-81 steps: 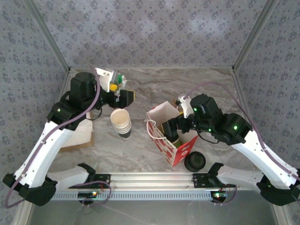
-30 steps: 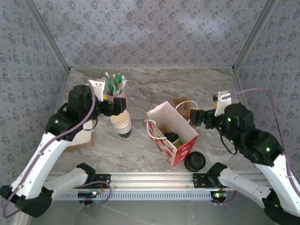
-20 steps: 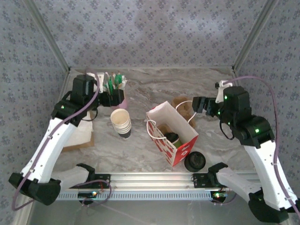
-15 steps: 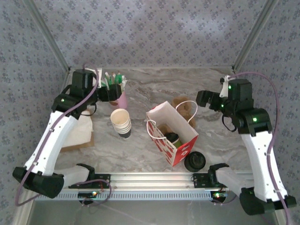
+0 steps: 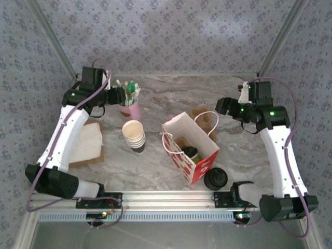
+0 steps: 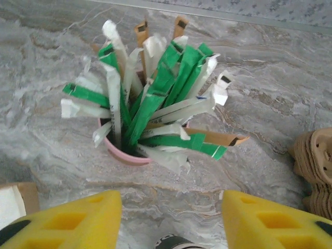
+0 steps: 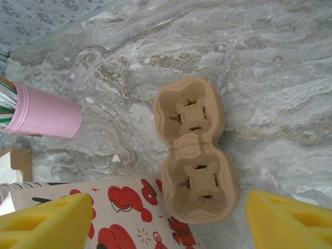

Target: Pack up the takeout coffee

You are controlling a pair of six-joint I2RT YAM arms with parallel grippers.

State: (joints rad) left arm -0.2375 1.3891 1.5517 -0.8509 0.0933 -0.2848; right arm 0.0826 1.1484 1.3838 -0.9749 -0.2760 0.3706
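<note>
Black-lidded dark-green paper coffee cup (image 5: 191,152) sits inside red-and-white paper bag (image 5: 205,165). Judged light, crushable: grip sides below lid. Left claw (image 6: 171,210) and right claw (image 7: 168,220) gape, empty.

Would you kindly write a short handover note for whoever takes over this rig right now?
Left end effector: open, empty, near the pink cup of sachets.
Right end effector: open, empty, near the cardboard cup carrier.
Coffee: inside the paper bag.
Done: coffee is packed.
Left: probably nothing; the bag stands open.
</note>
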